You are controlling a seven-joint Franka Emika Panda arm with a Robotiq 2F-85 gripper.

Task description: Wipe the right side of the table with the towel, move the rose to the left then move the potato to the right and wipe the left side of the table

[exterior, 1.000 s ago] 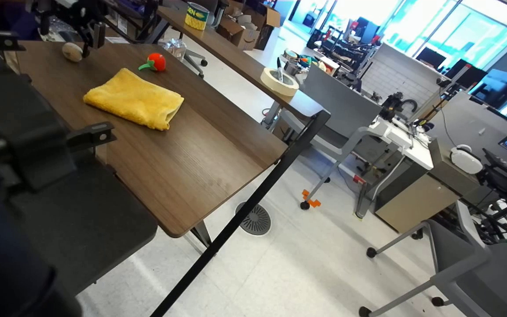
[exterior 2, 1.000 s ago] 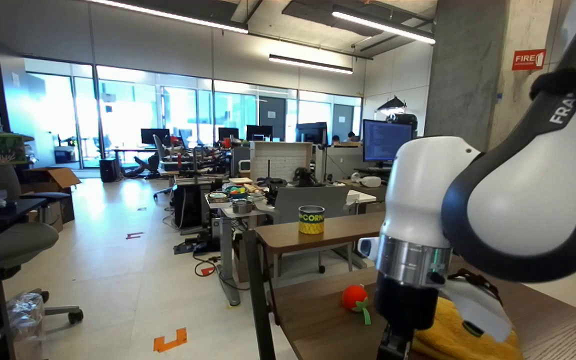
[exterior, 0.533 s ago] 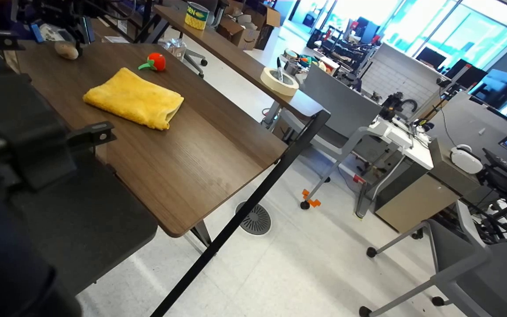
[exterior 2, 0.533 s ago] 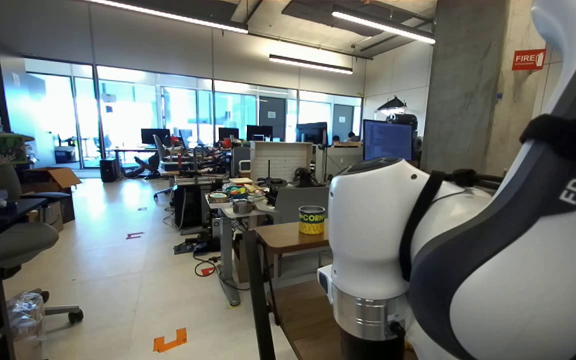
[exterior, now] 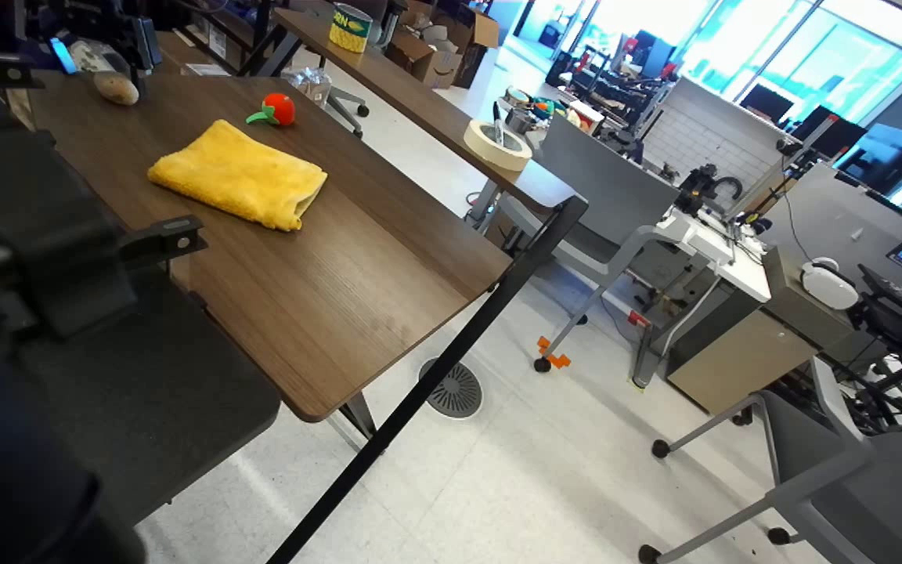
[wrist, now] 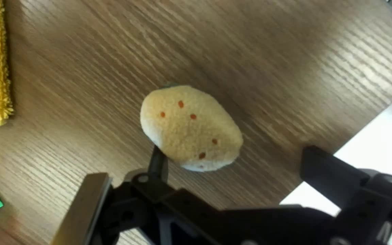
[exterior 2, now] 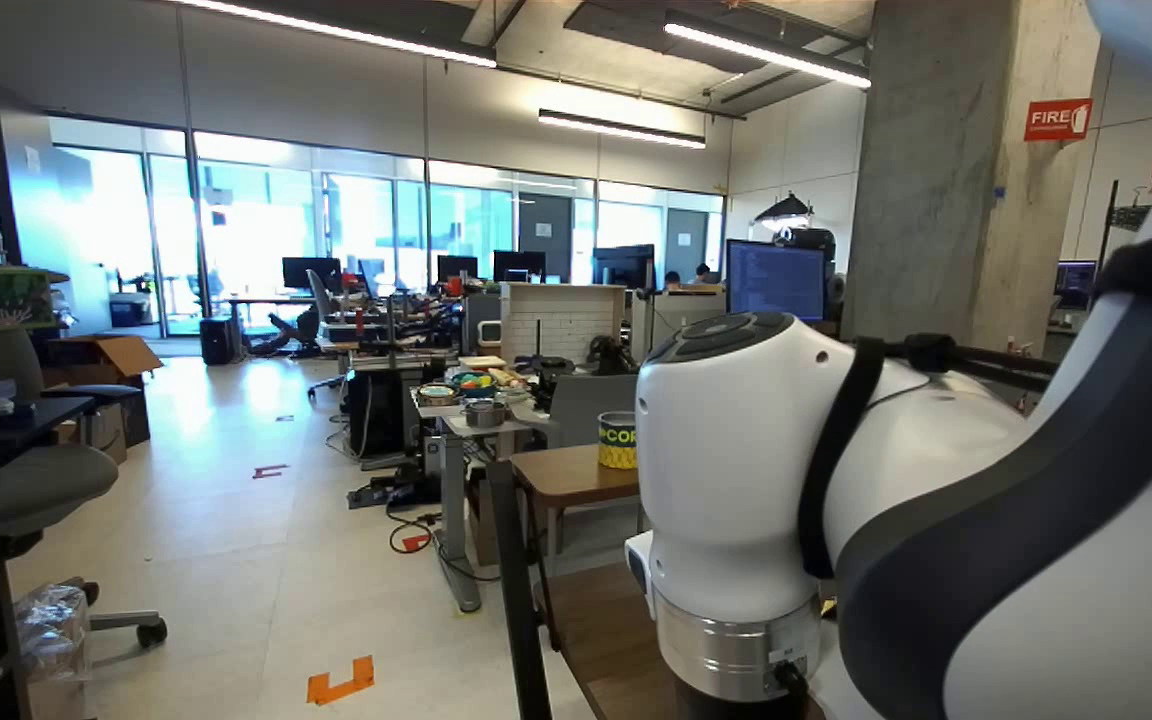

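Both arm (exterior 2: 726, 470) and potato (exterior: 117, 88) have shifted over the last second: the arm stands further left in an exterior view and blocks most of the table (exterior: 373, 258) there, while the potato lies a touch further left, in the upper left of the frame. The towel (exterior: 239, 174), left of centre, and the rose (exterior: 278, 110), above it, stay put.

The claw (wrist: 234, 158) stands wide and holds nothing. In the wrist view the potato rests on the table near the centre; one finger (wrist: 157, 165) ends at its lower-left edge, and whether it touches I cannot tell, while its fellow is well apart at the right.

The potato looks plush: probably light, soft, hard to harm and not slippery, though its round sides may roll when nudged. Its length slants from upper left to lower right, so a pinch across the narrower middle seems best, perhaps after a small wrist turn. The towel looks thick and floppy; a folded edge or corner, taken deep enough to catch every layer, should serve. The rose seems light too, better held by its red head than its green stem.
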